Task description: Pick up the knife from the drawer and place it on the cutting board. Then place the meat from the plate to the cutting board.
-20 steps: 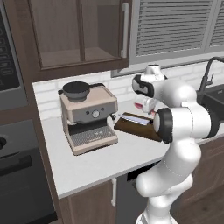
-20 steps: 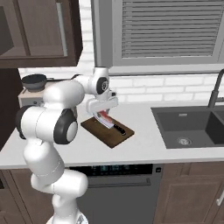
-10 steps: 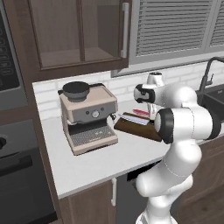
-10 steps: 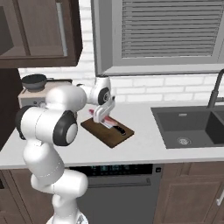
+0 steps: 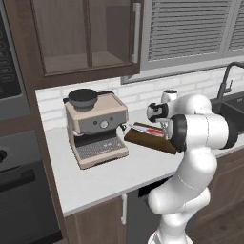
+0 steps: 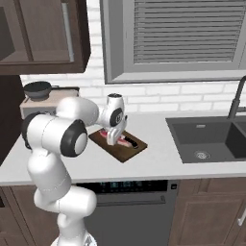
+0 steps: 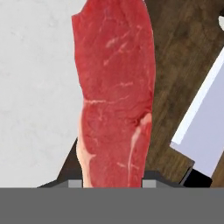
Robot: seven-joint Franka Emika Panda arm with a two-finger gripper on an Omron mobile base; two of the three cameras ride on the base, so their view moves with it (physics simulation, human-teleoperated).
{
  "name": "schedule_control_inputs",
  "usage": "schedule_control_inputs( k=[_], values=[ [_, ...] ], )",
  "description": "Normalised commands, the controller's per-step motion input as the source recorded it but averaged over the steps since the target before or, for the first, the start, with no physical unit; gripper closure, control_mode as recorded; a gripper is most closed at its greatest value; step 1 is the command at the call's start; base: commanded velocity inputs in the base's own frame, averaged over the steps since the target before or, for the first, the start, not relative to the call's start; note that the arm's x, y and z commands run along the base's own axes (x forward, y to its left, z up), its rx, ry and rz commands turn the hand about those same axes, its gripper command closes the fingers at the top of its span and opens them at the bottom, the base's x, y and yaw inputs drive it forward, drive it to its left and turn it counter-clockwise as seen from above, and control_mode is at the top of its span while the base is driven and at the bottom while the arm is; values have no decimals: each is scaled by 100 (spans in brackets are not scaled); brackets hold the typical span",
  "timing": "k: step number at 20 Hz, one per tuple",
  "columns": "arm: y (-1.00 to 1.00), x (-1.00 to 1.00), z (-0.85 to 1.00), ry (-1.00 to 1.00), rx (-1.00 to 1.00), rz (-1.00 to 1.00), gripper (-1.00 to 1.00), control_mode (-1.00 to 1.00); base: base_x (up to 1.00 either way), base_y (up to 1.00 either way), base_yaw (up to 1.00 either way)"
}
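Note:
The red meat (image 7: pixel 116 92) hangs lengthwise between my fingertips (image 7: pixel 149 183), so my gripper (image 7: pixel 111 183) is shut on it. It hovers low over the left edge of the dark brown cutting board (image 7: pixel 175 57), partly above the white counter. The knife (image 7: pixel 203 127) lies on the board to the right of the meat, silver blade and black handle showing. In the right base view my gripper (image 6: pixel 114 139) points down at the cutting board (image 6: pixel 106 141), with the meat (image 6: pixel 124 142) and the knife handle (image 6: pixel 136 143) beside it. The plate and the drawer are out of view.
A beige coffee machine (image 5: pixel 95 124) stands on the counter left of the cutting board (image 5: pixel 140 138). The dark sink (image 6: pixel 206 139) and its faucet (image 6: pixel 235 98) lie to the right. Wall cabinets and a shuttered window hang above.
My hand has come down towards the cutting board with the meat still in it, and now sits much closer to the board's surface.

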Motion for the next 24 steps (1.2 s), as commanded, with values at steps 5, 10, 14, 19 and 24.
schedule_control_inputs(
  k=[5, 10, 14, 19, 24],
  values=[
    [-1, 0, -28, 0, 0, 1, 100, -100, 0, 0, 0],
    [0, 1, -9, 0, 0, 1, -100, -100, 0, 0, 0],
    [0, 2, 0, -4, 0, 2, -100, -100, 0, 0, 0],
    [0, 0, 0, -3, 0, 1, -100, -100, 0, 0, 0],
    [0, 0, 0, -3, 0, 0, -100, -100, 0, 0, 0]
  ],
)
